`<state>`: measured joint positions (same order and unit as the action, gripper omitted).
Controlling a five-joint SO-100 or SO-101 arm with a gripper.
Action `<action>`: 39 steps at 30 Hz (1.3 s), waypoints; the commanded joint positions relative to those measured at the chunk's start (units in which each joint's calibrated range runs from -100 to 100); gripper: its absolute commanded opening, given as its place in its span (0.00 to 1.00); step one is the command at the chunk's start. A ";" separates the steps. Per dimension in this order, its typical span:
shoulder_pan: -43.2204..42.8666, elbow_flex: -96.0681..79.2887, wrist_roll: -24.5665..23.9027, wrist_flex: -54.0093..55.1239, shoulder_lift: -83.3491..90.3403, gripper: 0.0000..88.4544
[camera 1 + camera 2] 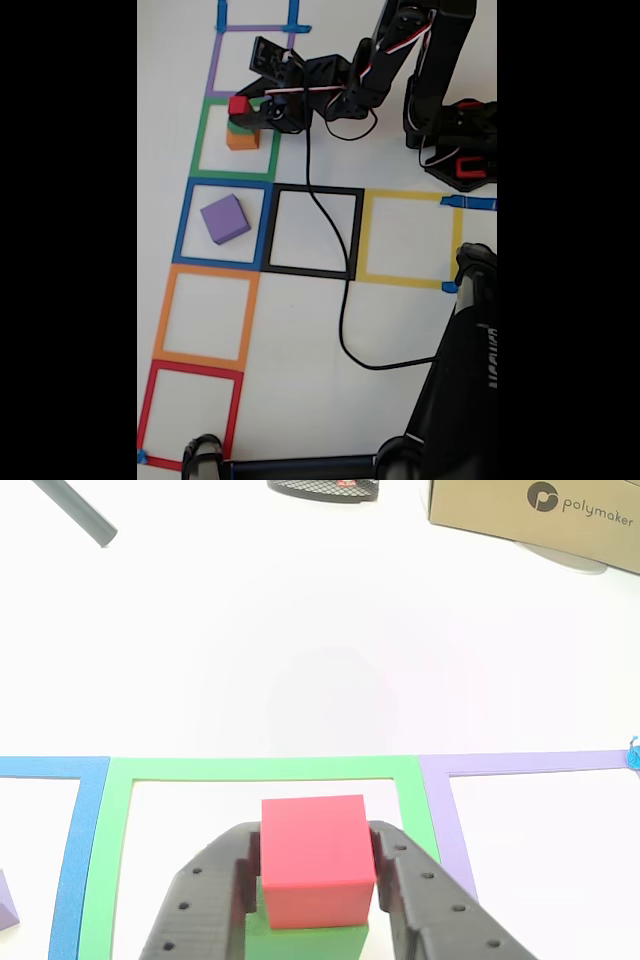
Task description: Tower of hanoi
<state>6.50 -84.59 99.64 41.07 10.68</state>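
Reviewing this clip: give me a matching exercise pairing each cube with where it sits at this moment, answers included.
Things:
1. red cube
2. green cube
3. orange cube
4. purple cube

Places:
A. alone inside the blue tape square
B. bottom of the stack in the green tape square
C. between the fingers of the gripper
D. directly under the red cube

Pairs: 1-C, 2-D, 3-B, 4-A

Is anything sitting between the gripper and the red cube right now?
No. The gripper already has the red cube between its fingers, one on each side, with nothing visible between them. The red cube sits atop the green cube, above the orange cube inside the green tape square.
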 commanded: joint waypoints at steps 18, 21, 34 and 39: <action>-3.43 9.50 0.36 -47.47 36.03 0.03; -4.39 14.96 0.36 -63.99 44.10 0.03; -14.55 66.14 0.36 -122.37 44.51 0.03; -20.78 84.87 0.36 -134.84 39.66 0.03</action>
<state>-10.01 -14.83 100.00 -85.89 53.31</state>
